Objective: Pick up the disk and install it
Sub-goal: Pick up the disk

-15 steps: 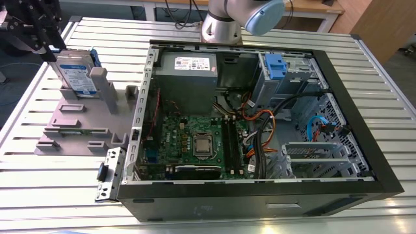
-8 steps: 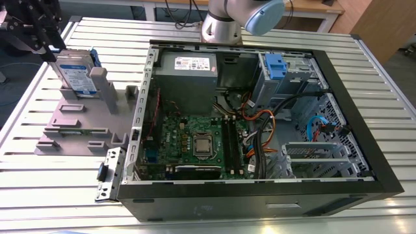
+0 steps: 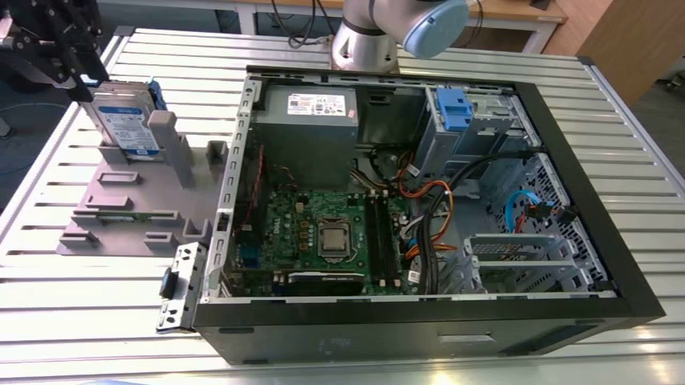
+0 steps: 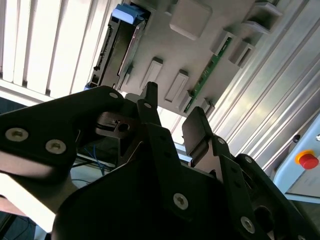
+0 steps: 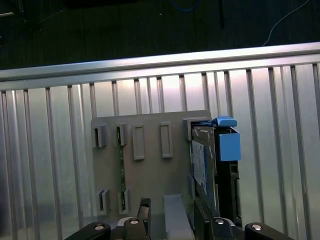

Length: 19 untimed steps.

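The disk [image 3: 124,120] stands on edge in a slot of the grey plastic stand [image 3: 118,196] at the exterior view's left. It is silver, with a white-and-blue label and a blue bracket. My black gripper [image 3: 77,80] hangs just above and beside the disk's upper far corner, apart from it. In both wrist views the disk [image 4: 121,47] [image 5: 203,165] lies beyond the fingertips. The gripper [image 4: 172,117] [image 5: 172,212] is open, with nothing between its fingers.
An open computer case [image 3: 428,314] lies on the slatted metal table [image 3: 86,305], with a blue drive bay [image 3: 455,108] at its far side. A green memory stick sits in one pair of the stand's other slots. The arm's base [image 3: 364,44] stands behind the case.
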Available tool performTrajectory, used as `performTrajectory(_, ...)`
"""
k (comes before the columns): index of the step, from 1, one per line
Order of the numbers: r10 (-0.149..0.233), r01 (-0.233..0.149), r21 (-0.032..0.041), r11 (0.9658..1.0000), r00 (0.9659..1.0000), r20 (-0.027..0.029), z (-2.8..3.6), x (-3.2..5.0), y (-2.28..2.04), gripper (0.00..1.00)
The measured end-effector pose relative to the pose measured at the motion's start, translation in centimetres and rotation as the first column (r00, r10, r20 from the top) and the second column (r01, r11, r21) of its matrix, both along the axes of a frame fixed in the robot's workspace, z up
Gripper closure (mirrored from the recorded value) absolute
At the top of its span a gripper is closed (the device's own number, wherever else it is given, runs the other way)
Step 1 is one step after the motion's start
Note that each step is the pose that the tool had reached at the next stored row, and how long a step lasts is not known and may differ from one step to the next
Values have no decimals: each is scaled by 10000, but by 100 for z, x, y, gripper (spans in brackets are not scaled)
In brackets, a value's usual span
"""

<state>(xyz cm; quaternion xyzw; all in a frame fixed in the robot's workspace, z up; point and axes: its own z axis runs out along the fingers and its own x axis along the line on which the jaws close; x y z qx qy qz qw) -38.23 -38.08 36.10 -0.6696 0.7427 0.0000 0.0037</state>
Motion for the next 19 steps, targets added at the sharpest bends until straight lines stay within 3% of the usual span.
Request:
performTrajectory(11,-1,1,0,10000,10000,-1,-20,-1,7,53)
performTrajectory(12,-1,1,0,10000,10000,-1,-160,-2,7,53)
performTrajectory(13,-1,1,0,10000,10000,0,-235,-3,8,53)
performTrajectory(19,0,0,0,10000,10000,0,-238,-4,7,53)
